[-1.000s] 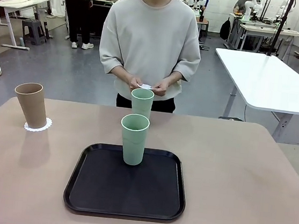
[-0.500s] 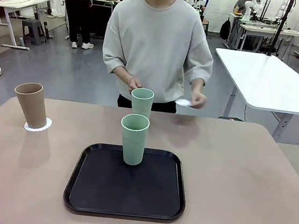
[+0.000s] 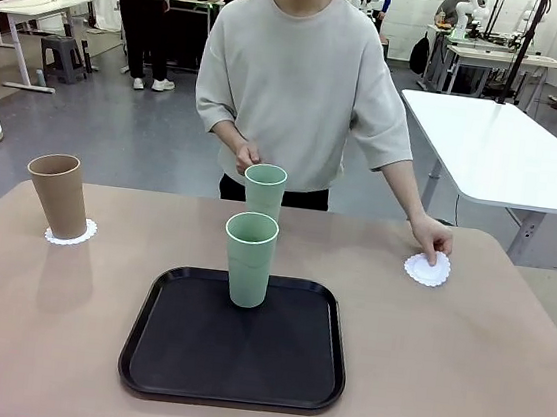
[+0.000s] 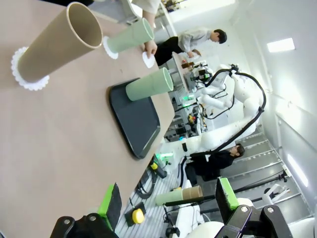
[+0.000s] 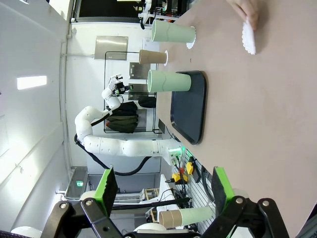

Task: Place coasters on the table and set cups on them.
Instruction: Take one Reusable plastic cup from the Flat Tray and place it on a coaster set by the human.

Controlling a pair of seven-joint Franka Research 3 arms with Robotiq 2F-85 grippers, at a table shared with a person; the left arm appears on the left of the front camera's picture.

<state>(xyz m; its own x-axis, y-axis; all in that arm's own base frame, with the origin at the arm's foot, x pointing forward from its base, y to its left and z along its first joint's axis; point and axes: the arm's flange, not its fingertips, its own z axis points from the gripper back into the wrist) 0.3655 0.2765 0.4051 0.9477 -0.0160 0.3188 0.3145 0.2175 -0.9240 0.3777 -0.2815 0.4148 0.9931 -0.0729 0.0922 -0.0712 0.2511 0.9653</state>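
A tan cup (image 3: pixel 59 194) stands on a lacy white coaster (image 3: pixel 70 233) at the table's (image 3: pixel 441 368) left. One mint cup (image 3: pixel 250 259) stands on the black tray (image 3: pixel 231 364). A second mint cup (image 3: pixel 264 189) stands behind it, on a coaster (image 4: pixel 110 47) that peeps out under its base. At the far right the person's hand (image 3: pixel 431 233) presses another coaster (image 3: pixel 427 269) onto the table. My left gripper (image 4: pixel 168 198) is open and holds nothing, well back from the cups. My right gripper (image 5: pixel 163 187) is open too, far from the tray (image 5: pixel 190 109) and the newly laid coaster (image 5: pixel 248 37).
The person stands at the far edge, the other hand held near the rear mint cup. A white table (image 3: pixel 506 154) stands behind at the right. Bare tabletop lies on both sides of the tray.
The person's hand has swung from in front of the body out to the right and brought the white coaster down onto the table. The cups have not moved.
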